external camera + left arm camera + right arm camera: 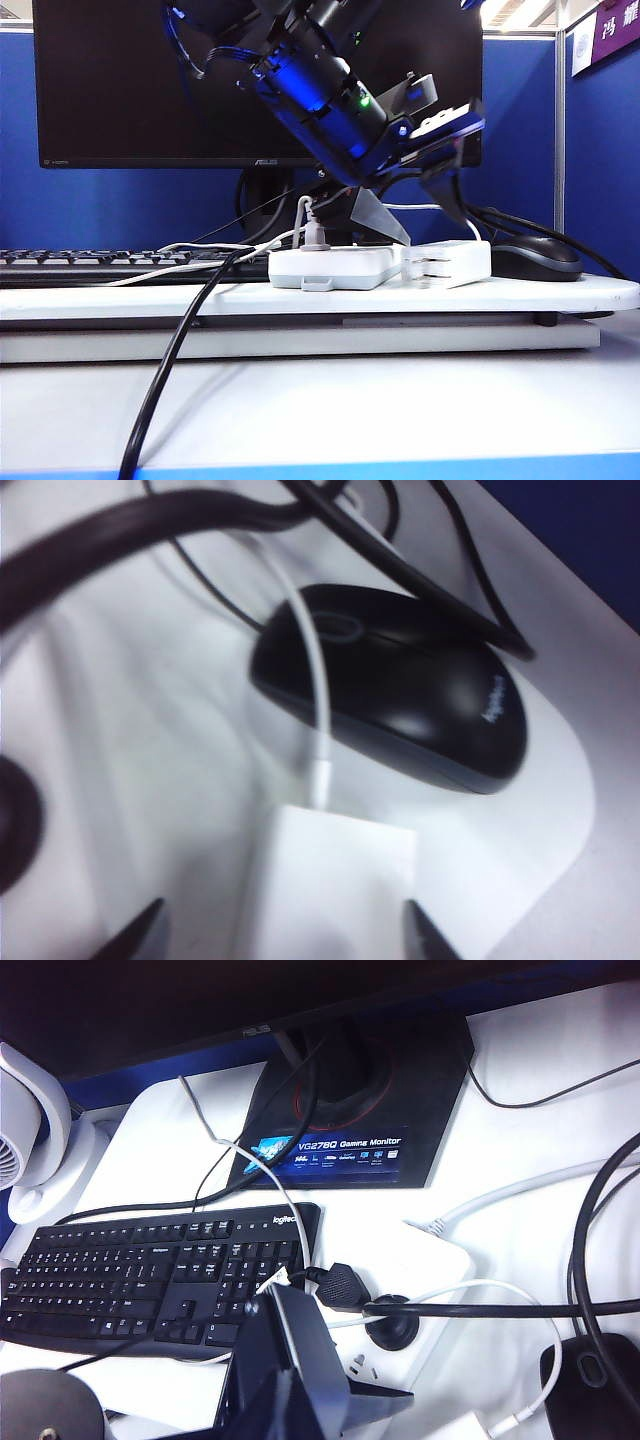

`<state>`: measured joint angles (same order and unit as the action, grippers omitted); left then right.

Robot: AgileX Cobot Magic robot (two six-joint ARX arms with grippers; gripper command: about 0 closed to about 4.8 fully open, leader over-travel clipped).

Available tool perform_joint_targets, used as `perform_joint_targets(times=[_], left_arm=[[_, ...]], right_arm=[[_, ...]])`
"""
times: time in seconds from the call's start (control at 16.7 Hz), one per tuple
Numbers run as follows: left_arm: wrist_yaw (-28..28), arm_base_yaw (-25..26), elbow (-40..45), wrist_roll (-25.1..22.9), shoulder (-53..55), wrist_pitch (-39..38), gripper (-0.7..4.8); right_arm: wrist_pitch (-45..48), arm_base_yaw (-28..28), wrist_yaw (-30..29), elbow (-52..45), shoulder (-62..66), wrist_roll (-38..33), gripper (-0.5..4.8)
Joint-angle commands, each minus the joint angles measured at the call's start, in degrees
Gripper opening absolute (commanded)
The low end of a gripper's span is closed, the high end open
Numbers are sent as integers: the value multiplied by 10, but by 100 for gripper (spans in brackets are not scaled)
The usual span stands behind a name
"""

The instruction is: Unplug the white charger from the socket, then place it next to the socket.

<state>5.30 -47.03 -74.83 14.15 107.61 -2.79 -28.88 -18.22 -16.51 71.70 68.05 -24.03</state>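
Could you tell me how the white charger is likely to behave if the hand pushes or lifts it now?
The white charger looks smooth and boxy, so it would probably slide rather than roll. Its thin cable arches loosely and may tug or snag near the black mouse. The left hand straddles it, fingers apart.

Black mouse (pixel 400 700) is sitting on white desk board (pixel 560 293); black Logitech keyboard (pixel 150 1275) is lying before ASUS monitor (pixel 120 80).

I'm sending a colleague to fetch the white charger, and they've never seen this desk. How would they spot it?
Find the monitor; below it lies the flat white socket. The white charger sits at its right end, before the black mouse. It is a plain white block with a thin white cable, unlike the grey-corded plug on top.
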Motion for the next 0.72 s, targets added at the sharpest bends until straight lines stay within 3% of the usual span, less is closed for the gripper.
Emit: perform_joint_targets(times=[0.06, 0.12, 0.18, 0.42, 0.72], left_arm=[[28, 0, -51, -2, -6, -32, 55], [29, -2, -68, -2, -9, -44, 1], [29, -4, -103, -9, -21, -77, -6], [28, -11, -153, -52, -71, -108, -6], [-43, -11, -158, -84, -212, -164, -6]], right_arm=[[20, 0, -2, 3, -4, 4, -5], [28, 0, -1, 3, -5, 6, -5], [47, 0, -1, 3, -11, 7, -5], [112, 0, -1, 2, -37, 23, -5], [128, 0, 1, 0, -116, 99, -5]])
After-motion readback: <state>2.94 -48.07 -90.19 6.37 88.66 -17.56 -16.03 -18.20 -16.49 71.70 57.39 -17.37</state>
